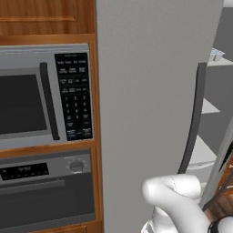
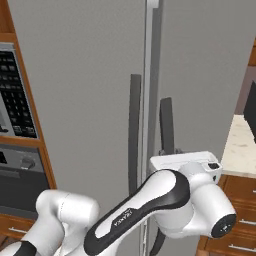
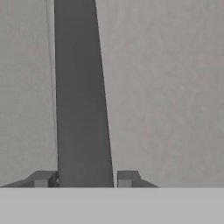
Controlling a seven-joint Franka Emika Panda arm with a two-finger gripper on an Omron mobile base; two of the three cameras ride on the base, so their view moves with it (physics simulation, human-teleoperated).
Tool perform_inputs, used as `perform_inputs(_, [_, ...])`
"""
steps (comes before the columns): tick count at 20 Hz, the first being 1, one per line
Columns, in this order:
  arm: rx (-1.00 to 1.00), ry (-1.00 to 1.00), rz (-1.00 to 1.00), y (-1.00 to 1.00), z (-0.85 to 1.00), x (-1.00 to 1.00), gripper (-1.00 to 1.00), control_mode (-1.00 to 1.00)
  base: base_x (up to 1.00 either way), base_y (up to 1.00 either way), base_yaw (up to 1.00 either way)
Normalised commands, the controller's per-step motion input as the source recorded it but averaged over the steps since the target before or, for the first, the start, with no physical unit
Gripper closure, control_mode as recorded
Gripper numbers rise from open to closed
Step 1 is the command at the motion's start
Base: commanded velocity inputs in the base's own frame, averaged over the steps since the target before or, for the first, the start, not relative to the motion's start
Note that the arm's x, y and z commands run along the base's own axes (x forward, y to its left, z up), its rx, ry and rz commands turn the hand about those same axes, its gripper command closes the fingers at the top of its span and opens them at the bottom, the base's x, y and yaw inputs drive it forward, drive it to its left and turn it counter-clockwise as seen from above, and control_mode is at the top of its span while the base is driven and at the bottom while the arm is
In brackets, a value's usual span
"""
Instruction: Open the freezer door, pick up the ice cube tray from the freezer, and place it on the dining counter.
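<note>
0 of 3 steps done: we have our gripper [image 3: 83,178] pinching the long dark grey curved handle [image 3: 81,96] on the flat grey freezer door [image 3: 166,87], already open; tray and counter remain.

The robot arm [image 2: 165,200] is a fat, round, glossy white tube with smooth bends, like big pipes joined together. A long shiny black band runs along 1 part of it, and small grey letters sit on that band, too small to read. At the end of 1 round white joint is a black disc with a tiny pale dot in its middle. A flat white box-shaped hand with a small black patch sits on top. The gripper [image 3: 83,178] has 2 small dark grey blocky finger tips [image 3: 41,178]. In the left base view, a black part of the arm shows in the bottom right corner.
</note>
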Motion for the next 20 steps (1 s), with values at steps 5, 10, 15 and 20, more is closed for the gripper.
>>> perform_inputs(5, [0.00, 0.01, 0.00, -0.30, 0.05, -0.32, -1.00, -1.00, 0.00, 0.00, 0.00])
perform_inputs(10, [0.00, 0.00, -0.01, -0.14, 0.07, -0.47, -1.00, -1.00, 0.00, 0.00, 0.00])
perform_inputs(15, [0.00, 0.00, -0.05, -0.08, 0.24, -0.98, -1.00, -1.00, 0.00, 0.00, 0.00])
perform_inputs(20, [0.00, 0.06, -0.09, 0.00, 0.37, -0.96, -1.00, -1.00, 0.00, 0.00, 0.00])
